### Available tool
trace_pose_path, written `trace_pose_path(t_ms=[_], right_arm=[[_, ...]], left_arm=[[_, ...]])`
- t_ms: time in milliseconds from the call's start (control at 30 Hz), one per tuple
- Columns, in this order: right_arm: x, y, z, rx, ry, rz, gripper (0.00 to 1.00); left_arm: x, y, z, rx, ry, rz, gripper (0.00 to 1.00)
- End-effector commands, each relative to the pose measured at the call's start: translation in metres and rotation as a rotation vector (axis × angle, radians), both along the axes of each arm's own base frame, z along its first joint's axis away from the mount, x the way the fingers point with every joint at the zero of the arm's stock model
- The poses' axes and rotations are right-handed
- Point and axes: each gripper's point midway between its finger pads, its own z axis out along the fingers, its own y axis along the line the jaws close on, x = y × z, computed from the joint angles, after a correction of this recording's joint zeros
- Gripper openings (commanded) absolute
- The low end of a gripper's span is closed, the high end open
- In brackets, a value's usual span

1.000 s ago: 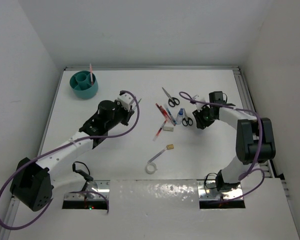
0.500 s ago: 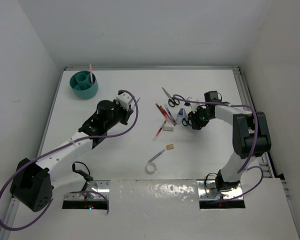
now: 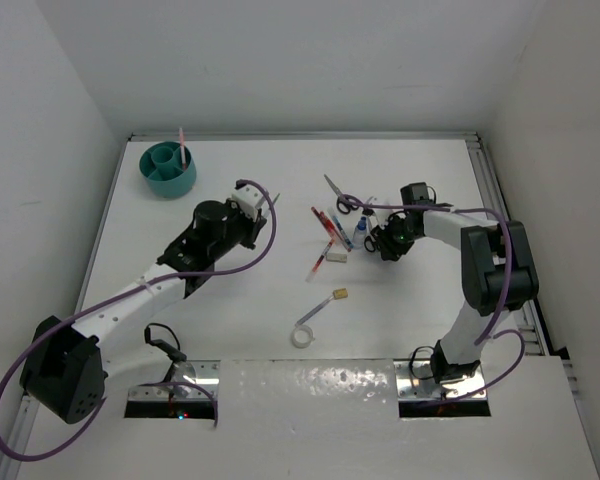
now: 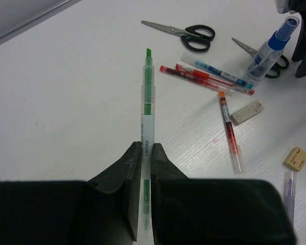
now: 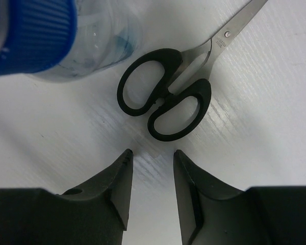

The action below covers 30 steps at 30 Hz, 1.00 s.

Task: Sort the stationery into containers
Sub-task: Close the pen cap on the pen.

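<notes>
Top camera sits high behind me, looking down on the whole desk (image 3: pixel 230 300). Left wrist camera rides low, peering forward between my left jaws. Right wrist camera hangs very close over scissors (image 5: pixel 166 99) and glue bottle (image 5: pixel 92 41); the left wrist view catches both in its upper right corner.

Robotics lab test cell. A white table (image 3: pixel 400 310) is boxed in on three sides by plain white walls (image 3: pixel 280 60). Two robot arms are bolted to metal plates (image 3: pixel 200 385) at its near edge, and a purple cable (image 3: pixel 275 222) loops loosely just behind the left claw (image 4: pixel 147 150). An aluminium rail (image 3: pixel 483 165) runs along the table edge, out past the right claw (image 3: pixel 382 243). Stationery (image 3: pixel 326 222) lies spread on the tabletop between the two claws.
</notes>
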Motion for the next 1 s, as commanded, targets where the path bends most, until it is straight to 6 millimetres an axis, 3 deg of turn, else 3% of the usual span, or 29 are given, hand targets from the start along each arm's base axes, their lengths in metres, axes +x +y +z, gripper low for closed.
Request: trace_pose_path(t_ms=[0, 300, 967], right_arm=[[0.012, 0.003, 0.006, -0.001, -0.026, 0.010, 0.37], [0.020, 0.006, 0.021, 0.037, -0.117, -0.007, 0.43], [0.030, 0.022, 0.010, 0.101, -0.046, -0.004, 0.42]], left_arm=[[0.006, 0.006, 0.020, -0.040, -0.066, 0.027, 0.00], [0.006, 0.008, 0.019, -0.043, -0.068, 0.032, 0.00], [0.010, 0.016, 0.026, -0.042, -0.093, 0.050, 0.00]])
